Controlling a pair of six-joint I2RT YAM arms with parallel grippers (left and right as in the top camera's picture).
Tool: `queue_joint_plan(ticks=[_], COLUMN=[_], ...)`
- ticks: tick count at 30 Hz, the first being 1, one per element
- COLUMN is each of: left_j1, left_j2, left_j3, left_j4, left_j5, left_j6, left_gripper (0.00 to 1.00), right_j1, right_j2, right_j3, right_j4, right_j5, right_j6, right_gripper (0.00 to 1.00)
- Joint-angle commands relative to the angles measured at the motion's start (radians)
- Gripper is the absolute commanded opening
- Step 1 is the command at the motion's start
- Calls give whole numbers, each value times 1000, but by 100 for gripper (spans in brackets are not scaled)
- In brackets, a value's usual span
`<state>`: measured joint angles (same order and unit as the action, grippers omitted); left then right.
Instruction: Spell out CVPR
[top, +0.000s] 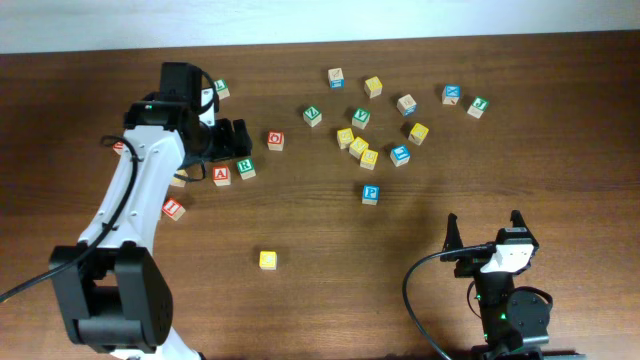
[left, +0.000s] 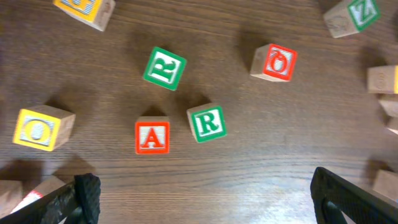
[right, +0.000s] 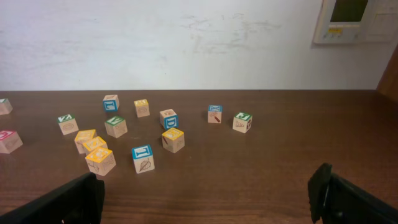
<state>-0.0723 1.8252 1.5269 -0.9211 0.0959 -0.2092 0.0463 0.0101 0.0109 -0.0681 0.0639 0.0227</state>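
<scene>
Lettered wooden blocks lie scattered on the brown table (top: 330, 250). In the left wrist view a tilted green R block (left: 165, 68), a second green R block (left: 207, 122), a red A block (left: 152, 137) and a red O block (left: 274, 62) lie ahead of my open, empty left gripper (left: 205, 186). Overhead, the left gripper (top: 238, 140) hovers just above the green R (top: 245, 168) and red A (top: 221, 176). A blue P block (top: 371, 194) and a green V block (top: 361, 117) lie mid-table. A lone yellow block (top: 267, 260) sits at the front. My right gripper (top: 485, 228) is open and empty at the front right.
A cluster of yellow, blue and green blocks (top: 369, 158) fills the back middle, also in the right wrist view (right: 142, 157). A yellow O block (left: 38, 129) and a red block (top: 173, 209) lie beside the left arm. A white wall (right: 186, 43) rises behind the table.
</scene>
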Motion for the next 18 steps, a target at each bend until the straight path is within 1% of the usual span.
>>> queue_joint_plan(ticks=[1,5,10,11,12,14,16,18], left_j1=[-5,-5,-5,-5,-5,-5,-5,-5], left_j2=[-5,-5,-5,-5,-5,-5,-5,-5], left_j3=[-8,-8,-8,-8,-8,-8,-8,-8], left_j4=[5,3,3,3,3,3,3,3], left_j5=[-60,-60,-59,-59,-60,-60,-60,-60], left_j6=[-37,-36,-36,-36,-36,-36,-36,-36], left_gripper=[99,99,99,99,99,99,99,99], right_j1=[-8,-8,-8,-8,-8,-8,-8,-8], right_j2=[-6,-6,-6,-6,-6,-6,-6,-6], right_j3=[-5,-5,-5,-5,-5,-5,-5,-5], right_j4=[-2,-3,12,44,82,176,245,364], right_j5=[30,49,23,-7,-79,-272,-363,-459], right_j6=[-11,-12,-8,-7,-7,-7,-7,-7], right_gripper=[98,98,98,98,98,98,98,98])
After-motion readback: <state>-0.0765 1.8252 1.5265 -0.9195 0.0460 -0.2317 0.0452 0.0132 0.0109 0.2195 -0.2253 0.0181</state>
